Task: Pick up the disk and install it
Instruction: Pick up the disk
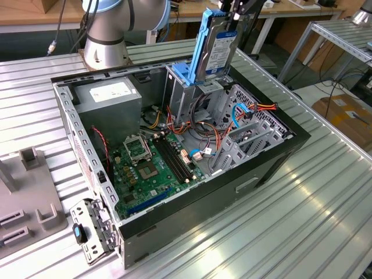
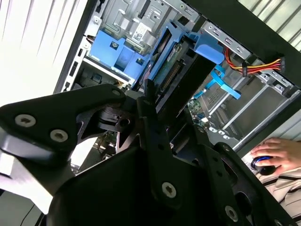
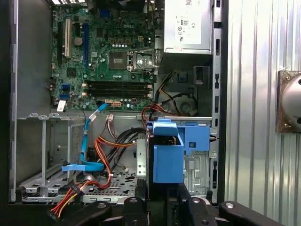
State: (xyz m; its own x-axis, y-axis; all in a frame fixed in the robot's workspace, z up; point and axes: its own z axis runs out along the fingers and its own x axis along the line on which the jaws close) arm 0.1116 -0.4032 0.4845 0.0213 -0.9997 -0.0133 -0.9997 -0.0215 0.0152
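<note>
the disk (image 1: 214, 49) hangs upright on edge just above the open computer case (image 1: 273, 152), its lower end over the metal drive cage (image 1: 185, 87) inside the case. the pincer (image 1: 231, 16) is clamped on its upper end. it looks stiff and fairly heavy for its size, and likely shock-sensitive; the blue rails (image 3: 167, 157) seem a safer hold than the label face. room looks tight: cage walls flank the slot, orange and blue cables (image 1: 254, 110) lie just beside it in the case, and the power supply (image 1: 110, 96) sits well apart.
</note>
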